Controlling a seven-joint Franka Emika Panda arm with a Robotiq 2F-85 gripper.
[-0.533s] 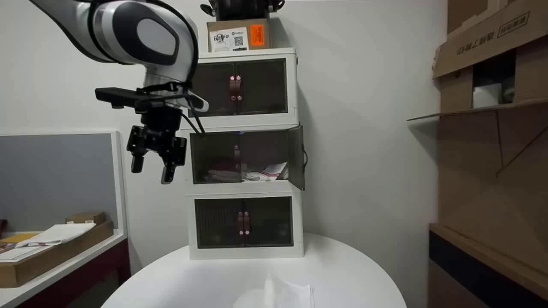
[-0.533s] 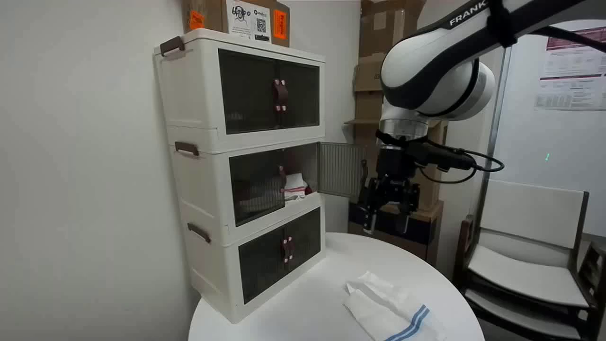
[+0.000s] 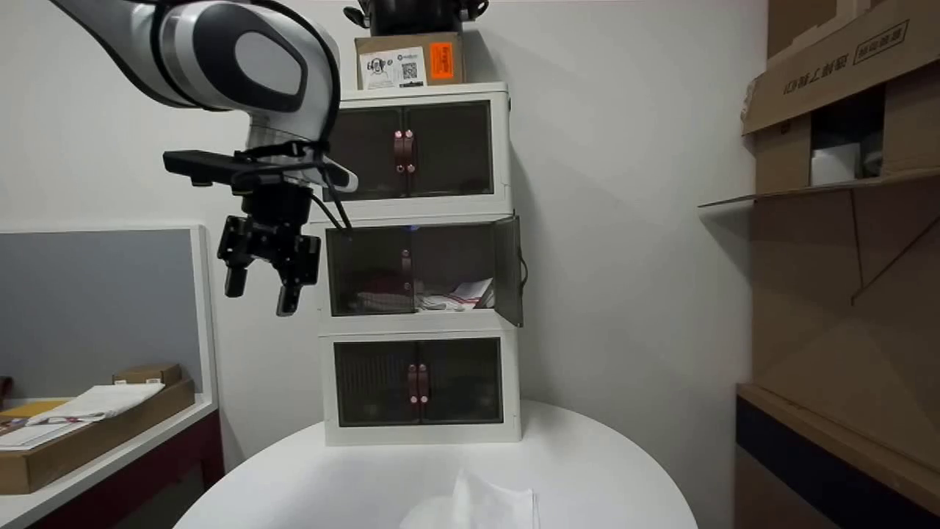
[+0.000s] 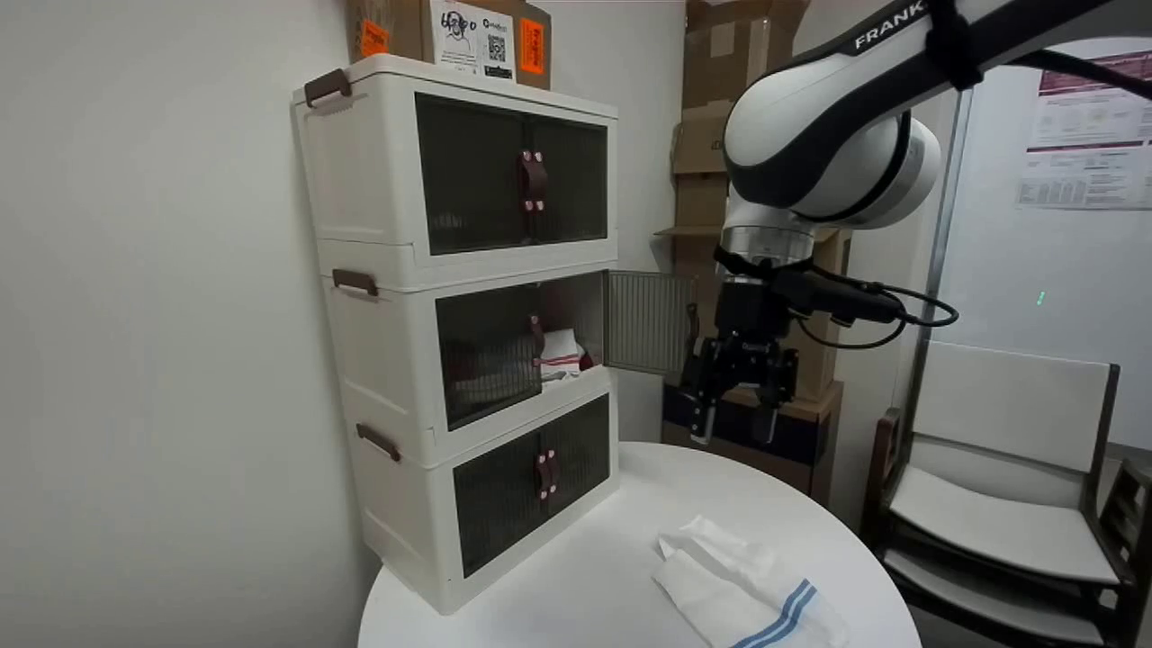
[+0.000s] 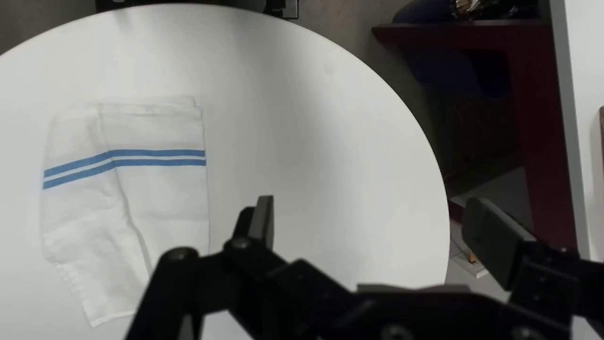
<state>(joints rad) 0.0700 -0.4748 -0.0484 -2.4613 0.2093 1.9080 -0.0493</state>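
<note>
My gripper [image 3: 261, 292] is open and empty, with its fingers pointing down. It hangs in the air above the table, in front of the white cabinet stack, and also shows in an exterior view [image 4: 733, 426]. In the wrist view the fingers [image 5: 373, 208] stand wide apart over the white table. A white cloth with two blue stripes [image 5: 163, 193] lies folded and somewhat wrinkled on the table, to the left of the fingers. It also shows in both exterior views [image 4: 729, 585] [image 3: 496, 507]. The gripper touches nothing.
The cabinet stack [image 4: 378, 351] has three levels. Its middle right door [image 4: 650, 322] stands open, and folded cloths [image 4: 560, 351] lie inside. The other doors are shut. The round table [image 4: 540, 594] carries the stack. Cardboard boxes [image 3: 844, 294], stacked chairs [image 4: 1008, 522] and a side desk [image 3: 205, 411] stand around.
</note>
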